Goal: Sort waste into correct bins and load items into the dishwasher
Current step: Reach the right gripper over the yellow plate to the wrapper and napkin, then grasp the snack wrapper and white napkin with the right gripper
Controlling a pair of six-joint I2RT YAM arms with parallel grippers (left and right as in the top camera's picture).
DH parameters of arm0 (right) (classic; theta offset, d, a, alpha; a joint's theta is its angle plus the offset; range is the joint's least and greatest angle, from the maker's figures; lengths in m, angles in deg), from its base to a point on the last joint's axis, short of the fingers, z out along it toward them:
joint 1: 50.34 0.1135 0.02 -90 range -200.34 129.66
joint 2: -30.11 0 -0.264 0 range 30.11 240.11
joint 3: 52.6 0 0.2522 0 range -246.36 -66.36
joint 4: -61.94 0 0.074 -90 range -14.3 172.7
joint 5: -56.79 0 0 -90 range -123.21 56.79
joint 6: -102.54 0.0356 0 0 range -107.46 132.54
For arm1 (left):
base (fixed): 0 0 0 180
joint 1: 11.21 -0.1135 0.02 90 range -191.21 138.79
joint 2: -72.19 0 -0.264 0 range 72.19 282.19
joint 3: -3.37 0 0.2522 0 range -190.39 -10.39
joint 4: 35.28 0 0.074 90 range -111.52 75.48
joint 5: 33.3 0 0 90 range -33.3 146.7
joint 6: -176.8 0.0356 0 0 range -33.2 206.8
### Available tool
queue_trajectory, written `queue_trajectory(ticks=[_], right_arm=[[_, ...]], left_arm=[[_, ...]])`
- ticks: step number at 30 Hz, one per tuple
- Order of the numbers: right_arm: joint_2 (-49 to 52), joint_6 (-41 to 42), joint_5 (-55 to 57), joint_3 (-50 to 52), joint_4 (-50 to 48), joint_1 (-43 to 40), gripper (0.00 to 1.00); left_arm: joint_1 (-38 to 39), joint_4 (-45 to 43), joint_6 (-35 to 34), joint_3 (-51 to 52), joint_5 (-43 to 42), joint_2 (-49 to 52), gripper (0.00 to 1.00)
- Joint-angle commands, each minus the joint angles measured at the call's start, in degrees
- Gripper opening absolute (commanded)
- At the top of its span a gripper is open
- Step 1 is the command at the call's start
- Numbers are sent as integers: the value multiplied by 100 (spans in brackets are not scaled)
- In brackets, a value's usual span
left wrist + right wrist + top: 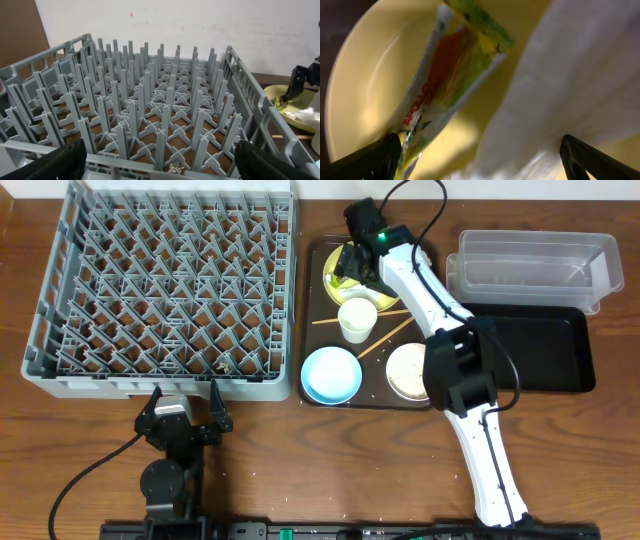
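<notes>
My right gripper (352, 268) hangs low over the yellow plate (334, 273) at the back of the brown tray. In the right wrist view its fingers (480, 160) are wide open. The green-yellow wrapper (445, 75) lies against the left finger, and the white napkin (570, 80) lies between the fingers on the plate (365, 85). My left gripper (185, 408) is open and empty at the front edge of the grey dish rack (165, 280). The rack (160, 100) fills the left wrist view, with whitish scraps (175, 169) under its front pegs.
The brown tray (312, 310) also holds a white cup (357, 319), a light blue bowl (331, 374), a white bowl (408, 370) and two chopsticks (385, 340). A clear tub (535, 268) and a black tray (545, 350) stand at the right.
</notes>
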Motion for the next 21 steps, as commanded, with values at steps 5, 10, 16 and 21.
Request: queue_trajectory(ticks=[5, 10, 16, 21], right_arm=[[79, 138, 37, -79, -337, -4, 99], [61, 129, -420, -81, -387, -50, 99], [-9, 118, -638, -83, -387, -118, 99], [-7, 125, -452, -79, -407, -133, 94]], left_arm=[[17, 210, 72, 116, 68, -37, 96], [17, 210, 72, 116, 68, -37, 96], [17, 210, 72, 116, 68, -37, 96], [17, 210, 72, 116, 68, -37, 96]])
